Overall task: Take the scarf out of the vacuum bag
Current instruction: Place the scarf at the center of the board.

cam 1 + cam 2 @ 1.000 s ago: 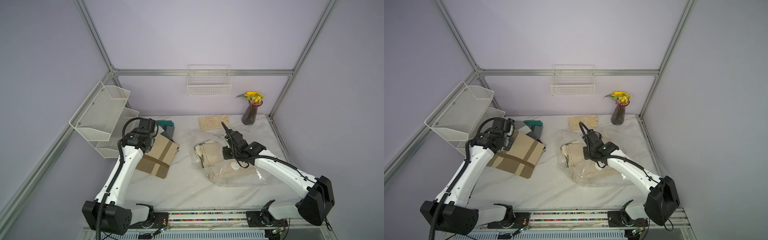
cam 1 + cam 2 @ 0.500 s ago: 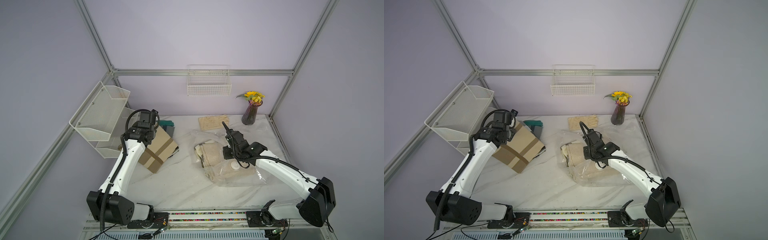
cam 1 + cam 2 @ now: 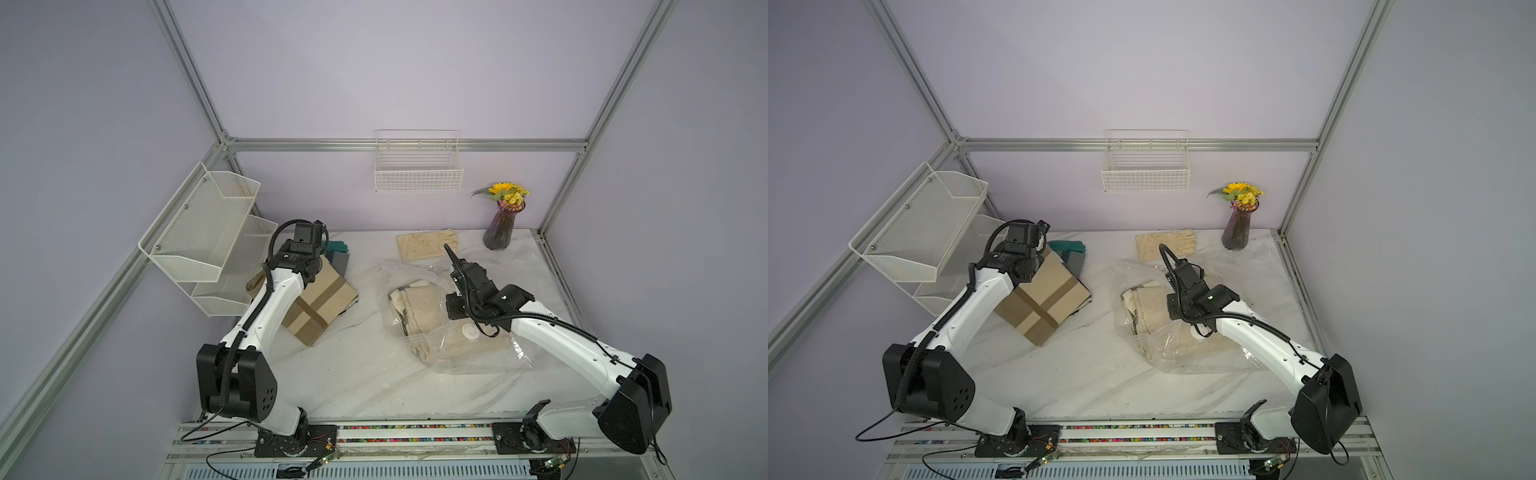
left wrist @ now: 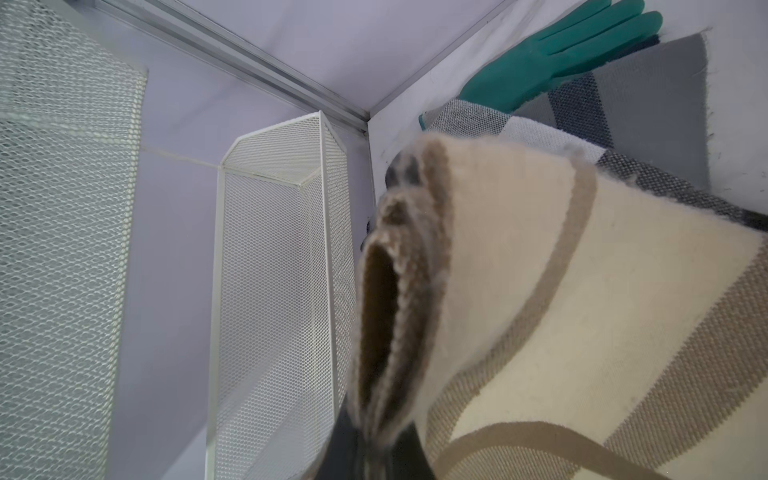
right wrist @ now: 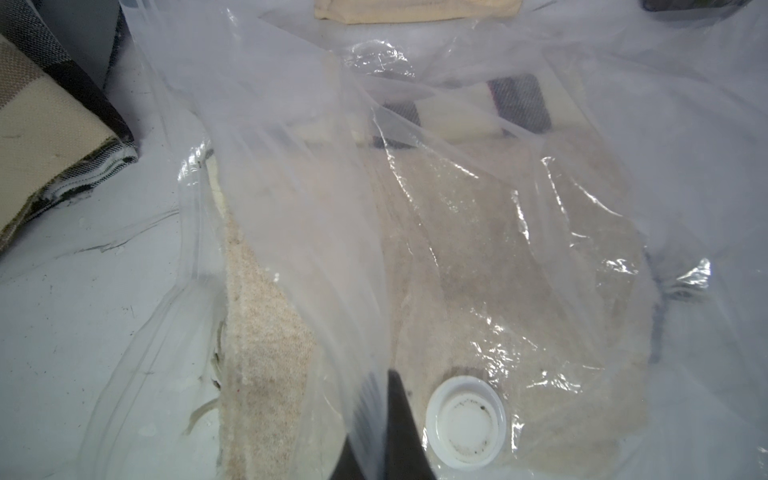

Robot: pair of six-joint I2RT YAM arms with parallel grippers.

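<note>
Scarf (image 3: 322, 297), cream with tan stripes, sits at the far left, outside the vacuum bag (image 3: 469, 361), its folded edge clamped in the left gripper (image 4: 376, 451). Right gripper (image 5: 374, 440) jaws pinch the bag's film at centre-right.

On table (image 3: 374, 374), right of centre: vacuum bag (image 3: 457, 362), with folded cloth (image 3: 419, 309) inside. Valve cap (image 3: 471, 331) on bag face, toward front edge, over the cloth. Left of bag, not touching: scarf (image 3: 320, 307), rear corner over woven cloth (image 3: 341, 262); single glove (image 3: 338, 248) just behind that cloth. Behind bag, near back wall: pair of gloves (image 3: 426, 245). Back right corner: vase (image 3: 500, 226). On back wall, above table: wire basket (image 3: 417, 176). On left wall: mesh shelf (image 3: 203, 232).
</note>
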